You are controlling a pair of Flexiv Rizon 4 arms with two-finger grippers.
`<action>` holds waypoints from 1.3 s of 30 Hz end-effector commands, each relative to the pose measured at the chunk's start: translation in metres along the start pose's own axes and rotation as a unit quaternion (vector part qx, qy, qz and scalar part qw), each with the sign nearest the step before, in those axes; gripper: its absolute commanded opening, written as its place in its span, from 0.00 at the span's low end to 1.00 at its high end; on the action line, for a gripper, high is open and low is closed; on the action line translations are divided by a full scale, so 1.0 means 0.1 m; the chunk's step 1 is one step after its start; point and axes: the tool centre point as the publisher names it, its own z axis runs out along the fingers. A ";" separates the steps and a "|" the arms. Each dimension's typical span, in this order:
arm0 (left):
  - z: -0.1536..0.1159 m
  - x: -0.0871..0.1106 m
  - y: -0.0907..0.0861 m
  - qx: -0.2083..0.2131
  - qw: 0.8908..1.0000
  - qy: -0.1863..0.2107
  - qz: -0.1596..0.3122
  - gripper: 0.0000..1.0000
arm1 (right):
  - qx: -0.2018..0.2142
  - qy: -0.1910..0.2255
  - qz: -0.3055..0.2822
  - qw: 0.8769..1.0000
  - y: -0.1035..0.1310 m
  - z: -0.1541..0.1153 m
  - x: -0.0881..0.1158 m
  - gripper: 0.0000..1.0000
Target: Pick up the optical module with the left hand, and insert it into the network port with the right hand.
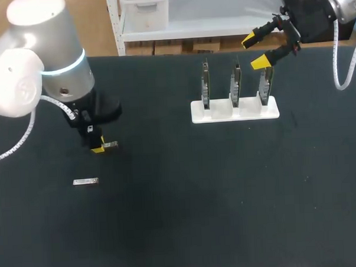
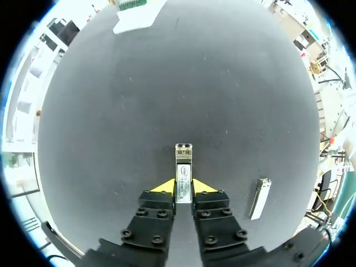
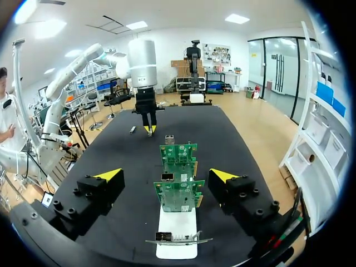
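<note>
**Left tool holds a module; right tool wide over the cards**

In the head view the left tool [image 1: 97,147] sits at centre left of the frame, low over the black tabletop [image 1: 187,216]. Its yellow tips are closed on a module [image 1: 110,145] that sticks out sideways. The left wrist view shows both fingers [image 2: 163,188] pressing this module [image 2: 183,167] from two sides, its metal end reaching ahead past the tips. A second module [image 1: 85,182] lies flat on the tabletop, just below and left of the tool in the head view and not touching it.

At upper right of the head view a white stand [image 1: 235,112] carries three upright cards [image 1: 236,83] in a row. The right tool [image 1: 262,50] hangs above the rightmost card, spread wide and holding nothing. In its wrist view the cards line up between the spread fingers, untouched, with small metal ports [image 3: 167,177] at their upper edges.
</note>
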 end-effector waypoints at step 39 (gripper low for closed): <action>-1.66 -1.95 1.17 -0.055 0.834 -0.547 -0.052 0.00 | 0.001 0.000 0.000 1.000 0.00 0.00 0.00 1.00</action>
